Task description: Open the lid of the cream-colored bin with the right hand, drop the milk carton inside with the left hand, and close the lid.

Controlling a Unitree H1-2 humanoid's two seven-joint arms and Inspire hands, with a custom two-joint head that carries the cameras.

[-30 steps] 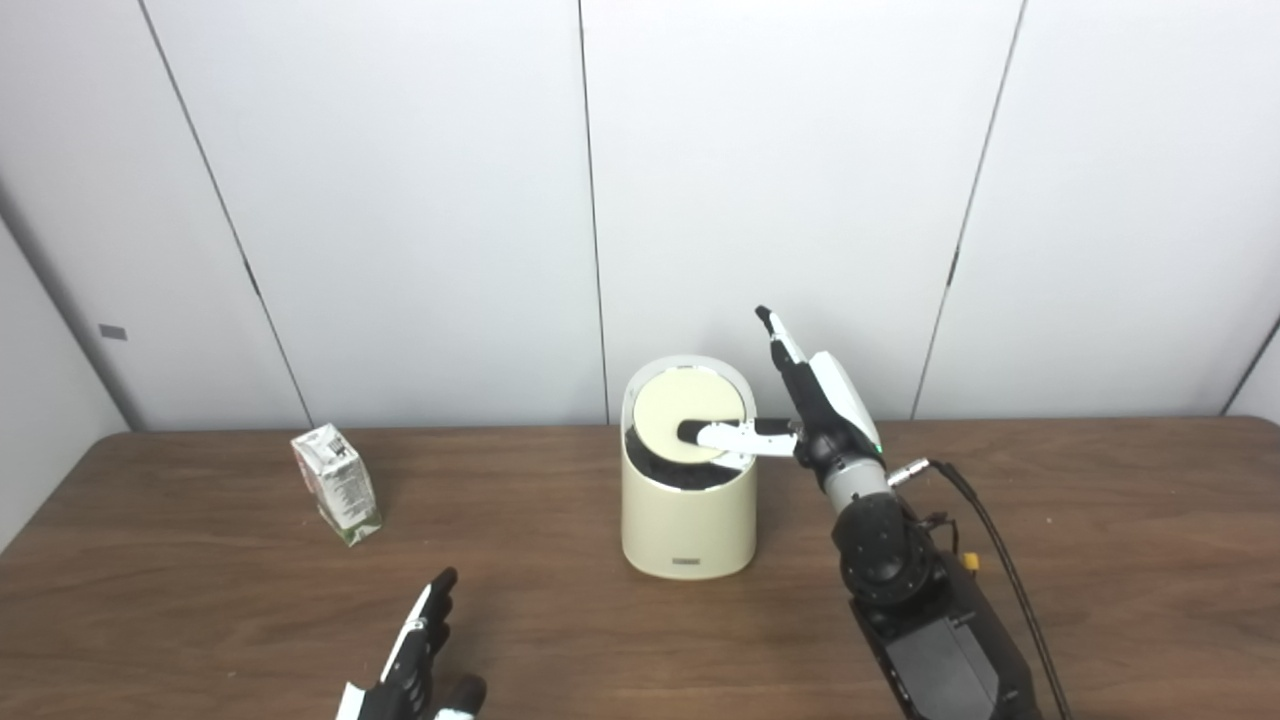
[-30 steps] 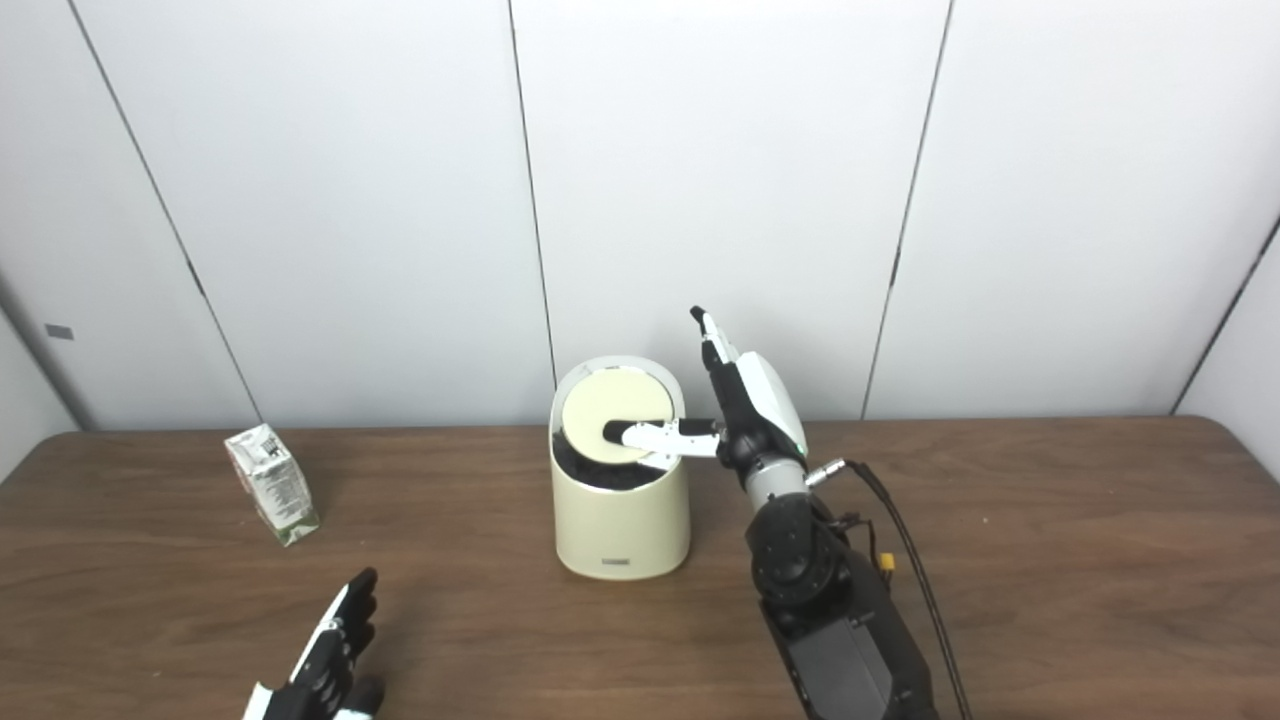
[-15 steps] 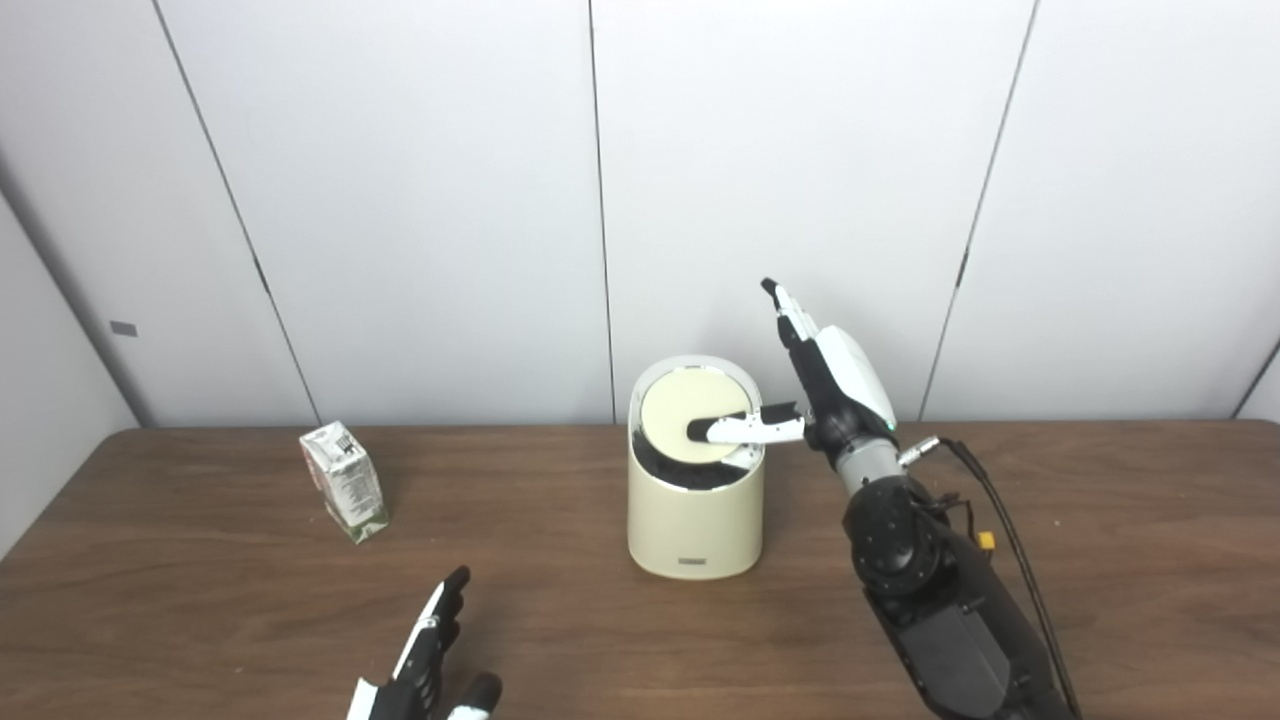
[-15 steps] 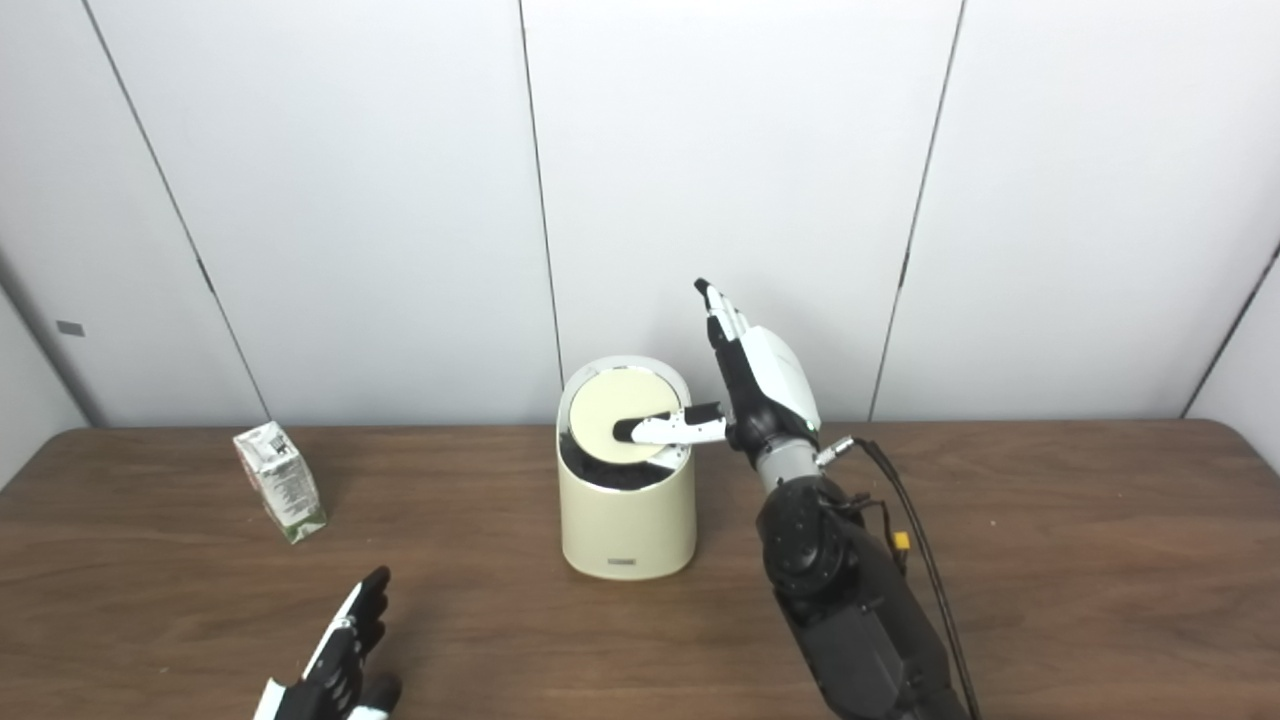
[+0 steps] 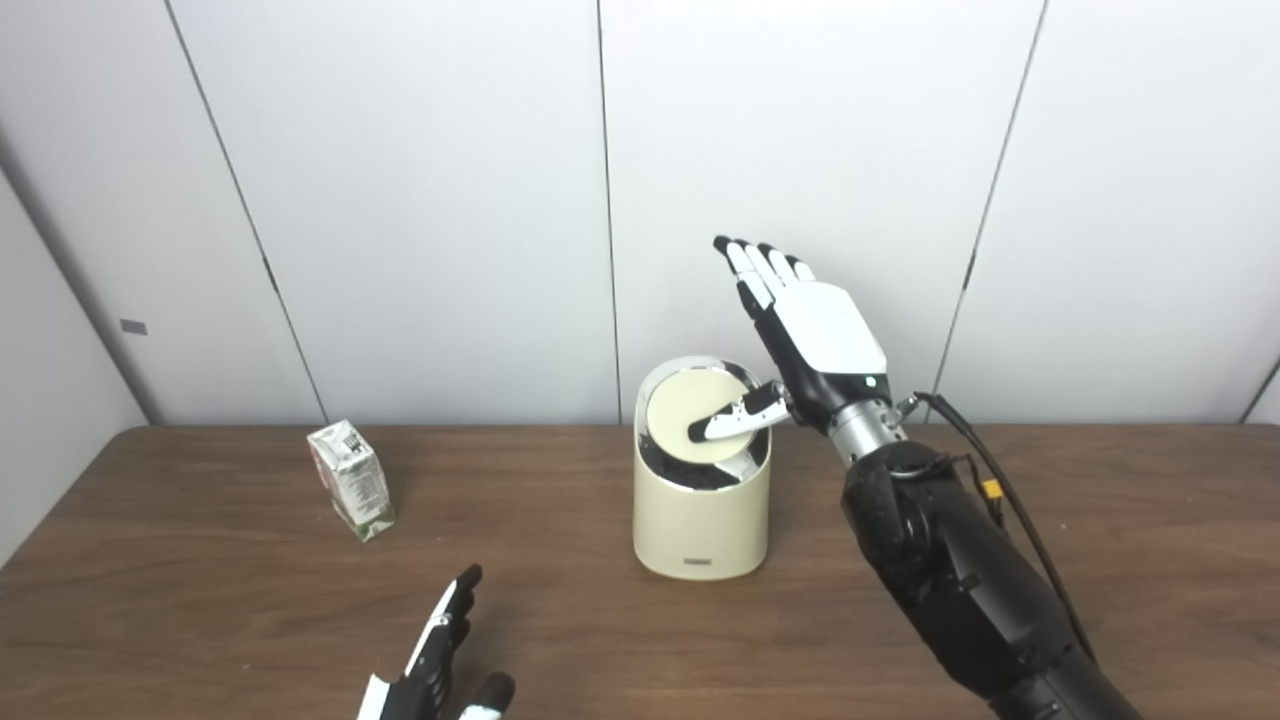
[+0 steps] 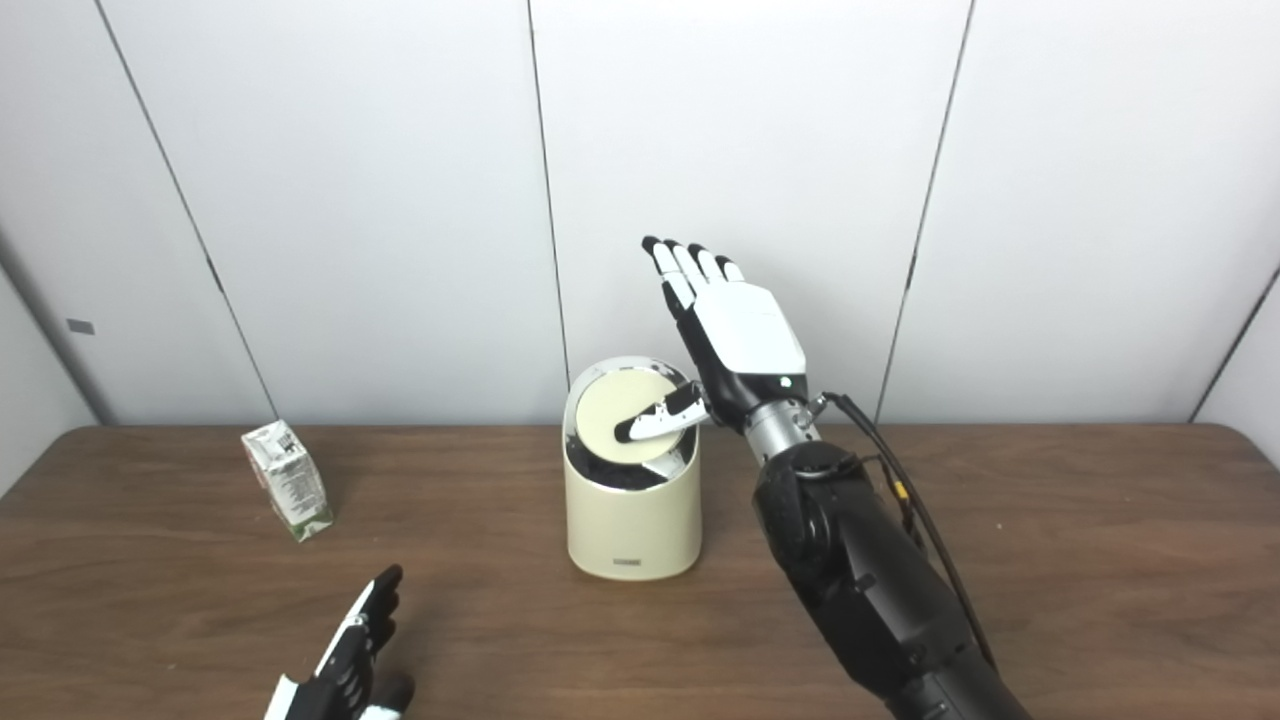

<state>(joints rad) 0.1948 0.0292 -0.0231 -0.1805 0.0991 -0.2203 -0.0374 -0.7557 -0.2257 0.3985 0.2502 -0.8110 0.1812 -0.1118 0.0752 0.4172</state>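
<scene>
The cream-colored bin point(image 5: 700, 510) stands at the middle of the table, its round lid point(image 5: 690, 420) shut, with a dark shiny rim showing at its front. My right hand point(image 5: 815, 340) is raised just right of the bin, open, fingers spread upward, back of the hand toward the camera. Its thumb point(image 5: 735, 418) lies over the lid. The milk carton point(image 5: 351, 481) stands at the left of the table, leaning a little. My left hand point(image 5: 435, 665) is held open above the table at the front edge, well short of the carton.
The brown wooden table point(image 5: 200, 600) runs across the whole view, with white wall panels behind it. A black cable point(image 5: 1010, 510) trails from my right wrist down along the forearm.
My right hand has risen and turned so its back faces the camera, fingers spread, thumb staying on the lid. The view has shifted slightly. The left hand and carton stayed put.
</scene>
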